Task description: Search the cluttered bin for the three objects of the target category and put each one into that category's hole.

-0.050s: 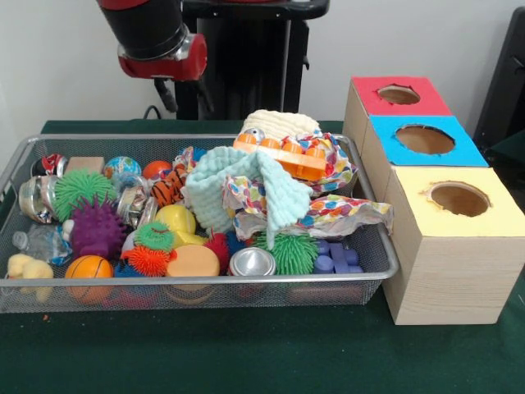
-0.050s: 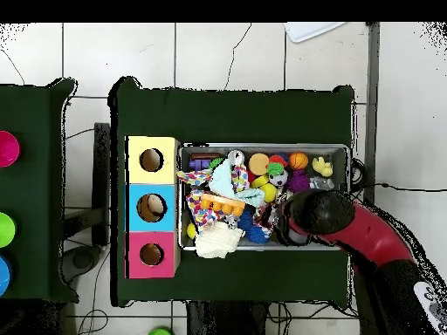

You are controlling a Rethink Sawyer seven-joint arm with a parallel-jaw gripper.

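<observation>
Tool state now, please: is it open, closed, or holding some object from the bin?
Tool: open. Its fingers show above the bin, spread apart with nothing between them.

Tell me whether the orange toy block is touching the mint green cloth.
Touching. The front view shows the orange toy block lying directly on the bunched mint green cloth, with no gap between them.

A dark green counter fills the lower frame. A wire mesh bin sits on it at left and centre. Just right of the bin, a wooden box with three holes rests on the counter.
</observation>
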